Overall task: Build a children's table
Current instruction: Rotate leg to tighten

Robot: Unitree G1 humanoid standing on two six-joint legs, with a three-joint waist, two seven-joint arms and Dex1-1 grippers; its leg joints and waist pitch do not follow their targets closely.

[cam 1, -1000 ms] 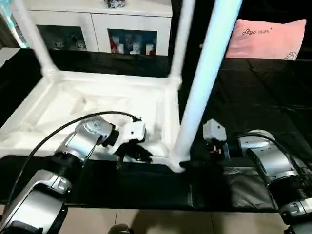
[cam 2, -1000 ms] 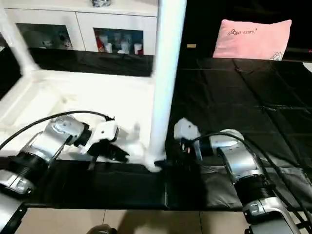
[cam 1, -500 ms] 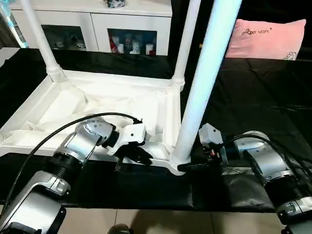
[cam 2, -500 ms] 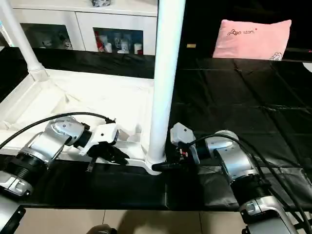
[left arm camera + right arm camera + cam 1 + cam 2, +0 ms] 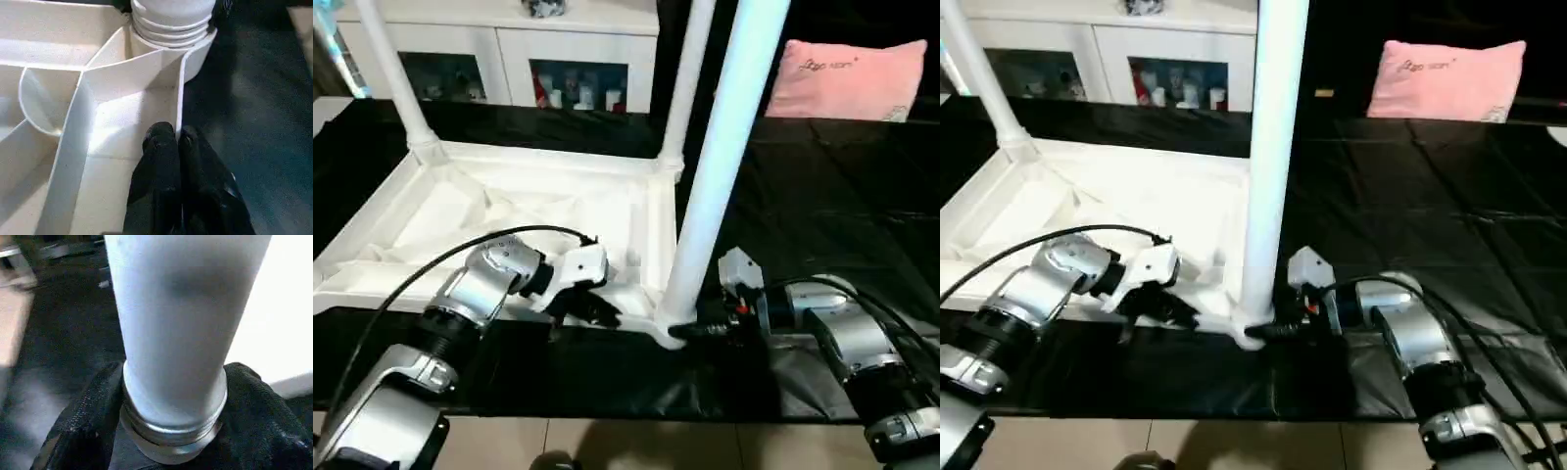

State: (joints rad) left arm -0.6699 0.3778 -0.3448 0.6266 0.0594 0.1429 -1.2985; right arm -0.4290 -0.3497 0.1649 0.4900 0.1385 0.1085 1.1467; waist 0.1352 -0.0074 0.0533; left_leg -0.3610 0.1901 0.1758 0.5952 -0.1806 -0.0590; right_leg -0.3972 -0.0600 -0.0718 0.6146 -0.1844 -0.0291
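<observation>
Lying upside down on the black sheet-covered table (image 5: pixel 822 186), the white plastic rectangular tabletop (image 5: pixel 538 211) shows you its ribbed underside, with three long white tapered tube legs standing up from its corner sockets. The nearest leg (image 5: pixel 720 166) rises from the near corner socket at about 5 o'clock of the tabletop; two more stand at the far corners, one at 11 o'clock (image 5: pixel 396 83) and one at 1 o'clock (image 5: pixel 680 93).

Your right gripper (image 5: pixel 168 431) comes in from 3 o'clock of that nearest leg, low down at its base. In the right wrist view its two black fingers (image 5: pixel 88 421) sit one on each side of the leg's ringed foot, clasping it just above the socket.

Your left gripper (image 5: pixel 175 147) lies at about 9 o'clock of the same corner. In the left wrist view its black fingers (image 5: pixel 159 166) are pressed tight together, pinching the thin upright rim of the tabletop between them, with the ribbed socket and the leg's ringed base just beyond the fingertips.

Further out, at 12 o'clock beyond the tabletop, stands a white cabinet with glass doors (image 5: pixel 509 49), small objects visible behind the panes. At about 2 o'clock a pink rectangular pillow (image 5: pixel 847 78) rests at the far edge of the black sheet. Pale tiled floor (image 5: pixel 607 446) shows along the near edge at 6 o'clock.
</observation>
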